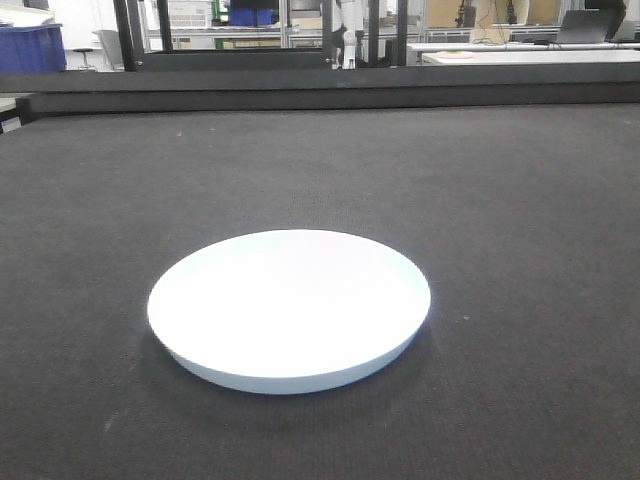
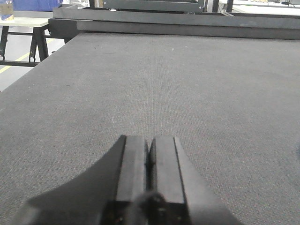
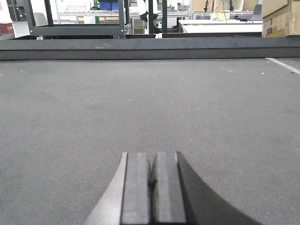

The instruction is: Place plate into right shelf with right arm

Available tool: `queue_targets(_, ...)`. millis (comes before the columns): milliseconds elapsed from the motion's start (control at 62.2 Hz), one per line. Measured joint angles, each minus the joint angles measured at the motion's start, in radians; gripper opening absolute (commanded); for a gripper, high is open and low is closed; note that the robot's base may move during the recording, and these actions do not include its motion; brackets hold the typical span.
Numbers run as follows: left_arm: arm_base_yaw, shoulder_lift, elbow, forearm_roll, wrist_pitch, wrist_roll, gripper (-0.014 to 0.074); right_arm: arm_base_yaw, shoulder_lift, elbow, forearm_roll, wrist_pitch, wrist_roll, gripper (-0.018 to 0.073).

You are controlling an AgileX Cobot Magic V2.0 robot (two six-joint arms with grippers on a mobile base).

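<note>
The right tool (image 3: 151, 161) is clenched, its two black fingers (image 3: 136, 187) pressed flat together with nothing between them, low over the dark grey, felt-like counter (image 3: 70, 117). The left tool (image 2: 149, 145) is clenched the same way and is also empty. The plate (image 1: 290, 305) lies flat on the counter, near and central in the front view. Along the far edge runs a dark raised rail (image 1: 320, 90). Beyond it are black frames (image 1: 128, 35), a blue bin (image 1: 30, 48) far left and white tables (image 1: 520, 55) far right.
</note>
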State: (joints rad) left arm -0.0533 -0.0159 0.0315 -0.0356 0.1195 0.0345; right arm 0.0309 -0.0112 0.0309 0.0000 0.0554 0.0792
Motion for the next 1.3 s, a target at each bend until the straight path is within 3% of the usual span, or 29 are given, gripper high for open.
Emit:
queue_targets(450,0.000,0.000,0.000,0.000,0.000,0.000,-0.0047,0.000,0.000,0.000,0.000,-0.002,0.000,0.0057)
queue_targets(676,0.000,0.000,0.000,0.000,0.000,0.000,-0.0047,0.000,0.000,0.000,0.005,-0.083,0.002,0.0057)
queue_targets(804,0.000,0.000,0.000,0.000,0.000,0.000,-0.0047,0.009,0.000,-0.004,0.014,-0.109,0.123,0.0057)
queue_targets(901,0.000,0.000,0.000,0.000,0.000,0.000,-0.0047,0.062,0.000,-0.084,-0.007,-0.010,0.202,0.0057)
queue_targets(1046,0.000,0.000,0.000,0.000,0.000,0.000,-0.0047,0.187,0.039,-0.327,-0.057,0.193,0.221,0.0057)
queue_targets(1303,0.000,0.000,0.000,0.000,0.000,0.000,-0.0047,0.415,0.505,-0.740,-0.048,0.575,0.134,0.0058)
